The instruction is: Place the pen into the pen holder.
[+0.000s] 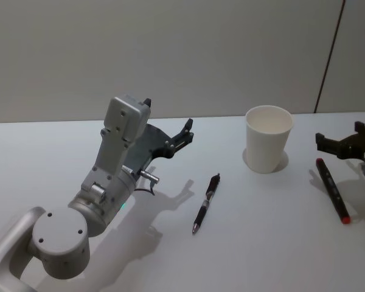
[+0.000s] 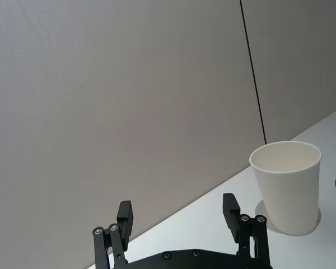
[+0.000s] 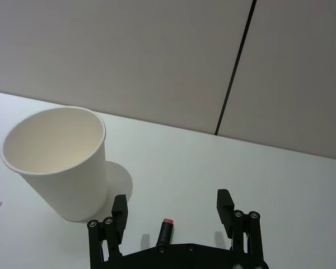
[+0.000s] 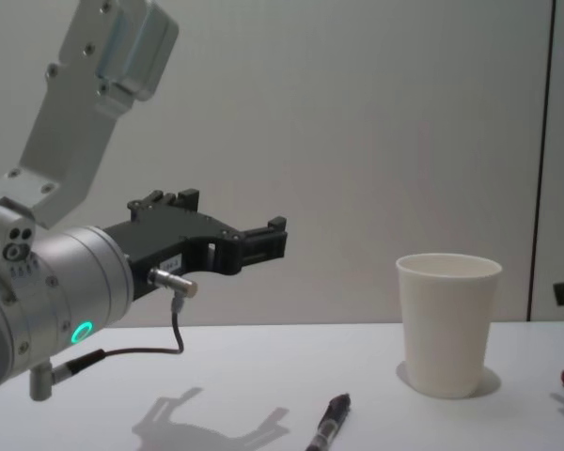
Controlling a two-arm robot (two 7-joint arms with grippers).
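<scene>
You have the left gripper [image 2: 178, 206] raised above the table [image 1: 261, 243] on the left side, with its fingers apart and holding nothing. The black pen [image 1: 205, 204] lies flat on the table, in front of this gripper and nearer to you than the pen holder [image 1: 267, 139], and it touches neither of them. The pen holder stands upright toward the far side of the table. At the right edge you see the right gripper [image 3: 172, 200], low over the table with its fingers spread. One end of a red-tipped marker [image 1: 333, 190] lies below them, not clamped.
</scene>
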